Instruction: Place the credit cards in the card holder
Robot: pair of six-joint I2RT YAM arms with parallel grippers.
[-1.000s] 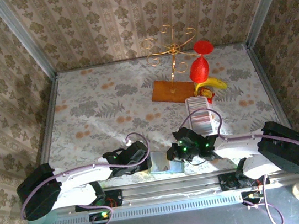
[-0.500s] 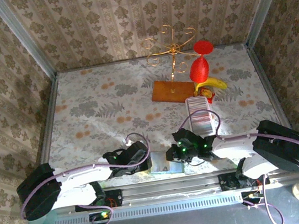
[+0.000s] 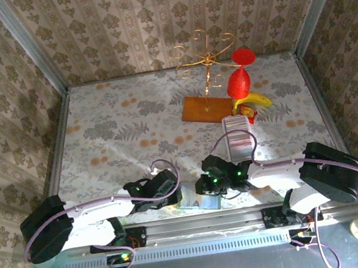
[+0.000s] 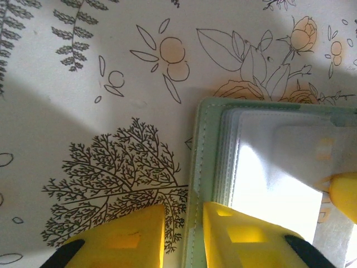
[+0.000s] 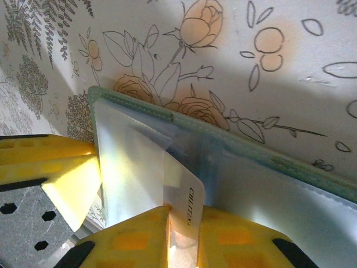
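Observation:
The grey-green card holder [image 3: 198, 201] lies open at the table's near edge between both grippers. In the left wrist view its stitched edge [image 4: 201, 167] runs between the yellow fingers of my left gripper [image 4: 184, 234], which is part open around that flap. My right gripper [image 5: 184, 215] is part open around a pale credit card [image 5: 187, 204] printed with dark lettering. The card's upper end is tucked under a bluish clear pocket of the card holder [image 5: 268, 184]. From above, the left gripper [image 3: 176, 195] and right gripper [image 3: 209, 193] stand close together over the holder.
A long white ribbed tray [image 3: 238, 137] lies just behind the right gripper. Farther back are a brown wooden board [image 3: 205, 109] with a gold wire stand [image 3: 204, 54], a red object [image 3: 239, 80] and a yellow banana [image 3: 256, 100]. The metal rail [image 3: 205, 227] borders the near edge.
My right gripper has shifted slightly left and opened a little. The left arm has stayed where it was.

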